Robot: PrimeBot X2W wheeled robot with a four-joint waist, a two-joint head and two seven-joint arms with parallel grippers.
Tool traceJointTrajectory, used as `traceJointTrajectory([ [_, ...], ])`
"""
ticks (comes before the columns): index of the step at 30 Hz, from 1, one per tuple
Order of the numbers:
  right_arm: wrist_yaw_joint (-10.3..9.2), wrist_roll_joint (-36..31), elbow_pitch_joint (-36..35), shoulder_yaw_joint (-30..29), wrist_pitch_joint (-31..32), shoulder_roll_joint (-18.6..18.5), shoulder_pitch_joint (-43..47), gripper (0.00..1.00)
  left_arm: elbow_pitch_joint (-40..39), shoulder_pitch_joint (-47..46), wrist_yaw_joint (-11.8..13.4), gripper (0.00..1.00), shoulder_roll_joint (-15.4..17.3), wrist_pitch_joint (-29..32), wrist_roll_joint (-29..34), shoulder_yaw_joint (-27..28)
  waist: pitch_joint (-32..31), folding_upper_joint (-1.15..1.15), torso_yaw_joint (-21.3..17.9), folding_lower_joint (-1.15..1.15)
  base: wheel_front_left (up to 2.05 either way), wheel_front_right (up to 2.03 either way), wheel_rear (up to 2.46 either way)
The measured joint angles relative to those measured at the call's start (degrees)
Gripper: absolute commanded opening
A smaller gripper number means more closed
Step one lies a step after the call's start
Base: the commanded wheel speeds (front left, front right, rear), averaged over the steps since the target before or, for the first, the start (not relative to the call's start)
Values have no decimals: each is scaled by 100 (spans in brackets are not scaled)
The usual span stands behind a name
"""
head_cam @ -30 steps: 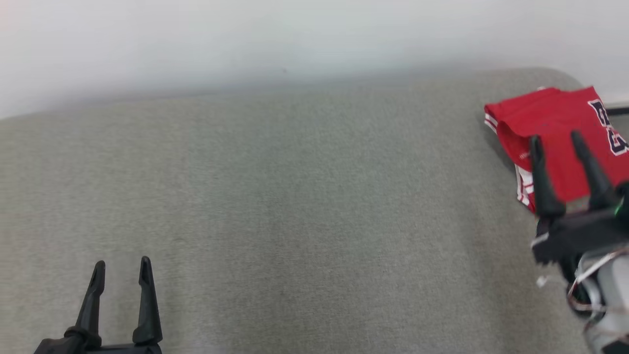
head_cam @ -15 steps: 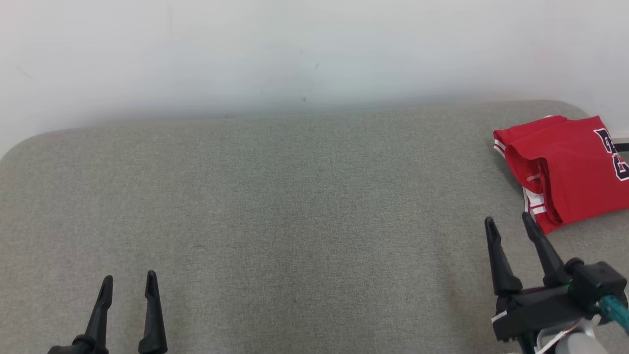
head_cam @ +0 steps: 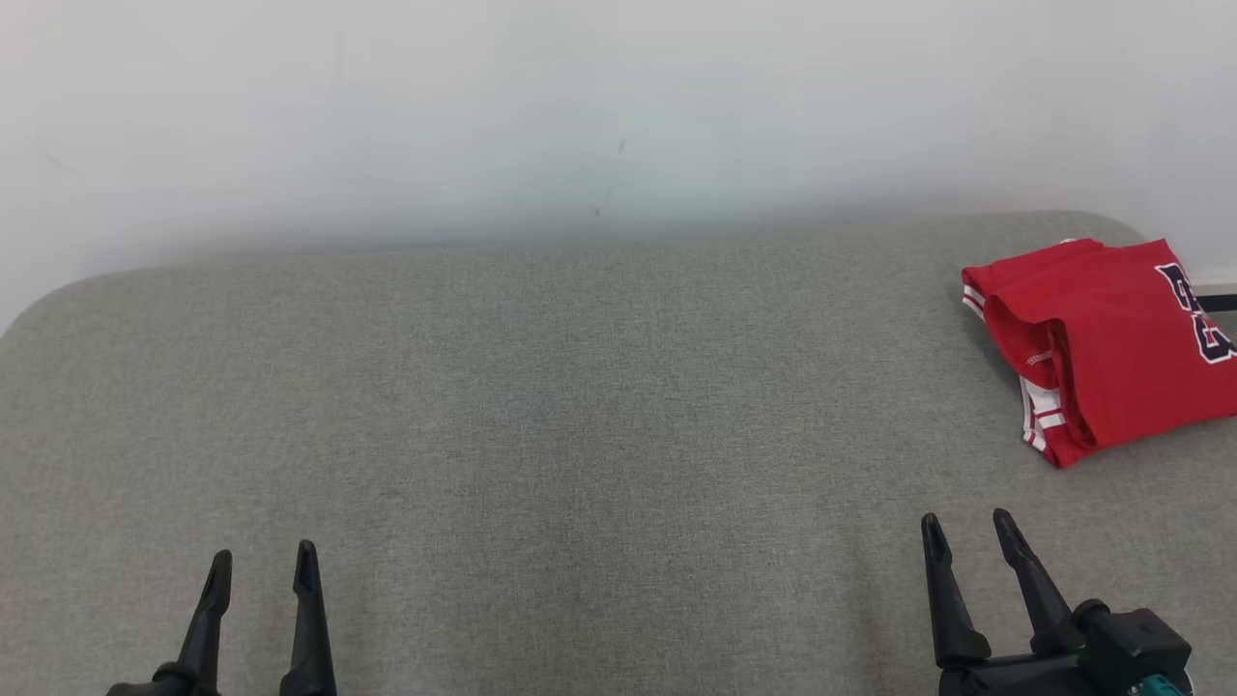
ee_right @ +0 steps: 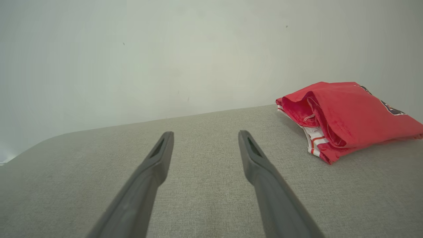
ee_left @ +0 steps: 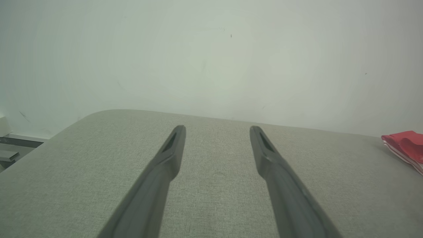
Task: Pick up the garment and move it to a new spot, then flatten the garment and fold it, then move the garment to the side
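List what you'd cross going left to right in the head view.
left gripper, open, at the lower left → right gripper, open, at the lower right → red garment, folded, farther back and running off the right edge.

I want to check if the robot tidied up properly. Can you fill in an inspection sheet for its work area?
Surface: grey fabric top, flat.
Job's things: red garment, folded, lying at the top's far right end.
Clutter: nothing seen.
Grippers: left gripper and right gripper are both open and empty, near the front, apart from the garment.
Cables: a teal bit at the right gripper's base, maybe a cable; too cropped to tell.
Surroundings: pale wall behind the top; a grey ledge beyond its left end.
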Motion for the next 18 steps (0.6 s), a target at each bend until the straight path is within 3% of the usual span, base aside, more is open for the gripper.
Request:
traceJointTrajectory([
  [18,0,-171,96,45,0,148,-5,100,100,26,2,100,1,0,281,19,-11,0,3,0,0,0,0],
])
